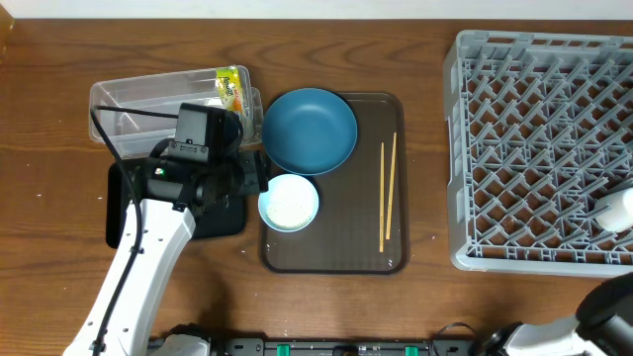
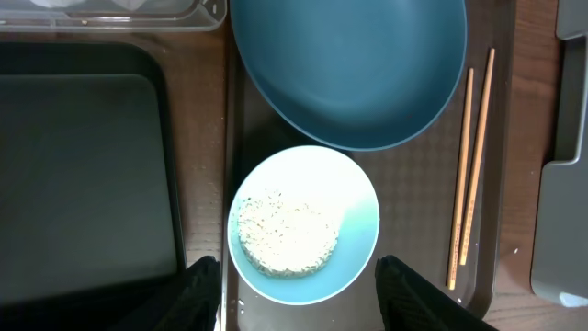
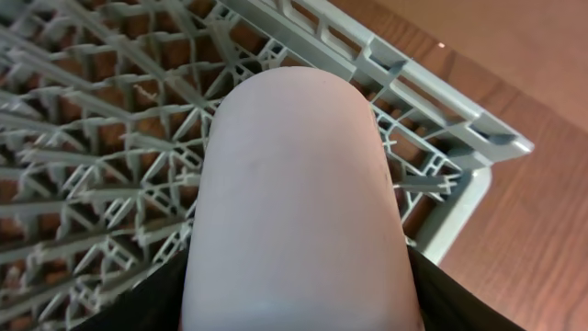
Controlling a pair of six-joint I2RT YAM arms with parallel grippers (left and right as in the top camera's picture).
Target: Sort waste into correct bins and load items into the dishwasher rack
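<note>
A light-blue bowl holding white rice sits on the brown tray next to the dark-blue plate; the bowl and plate also show in the left wrist view. My left gripper is open, its fingers well above the bowl without touching it. Two chopsticks lie at the tray's right. My right gripper is shut on a white cup, held over the grey rack near its right corner. The cup shows at the overhead view's right edge.
A clear tub with a yellow-green wrapper stands at the back left. A black tray lies in front of it, partly under my left arm. The brown serving tray sits mid-table. No second cup or tissue is clearly seen.
</note>
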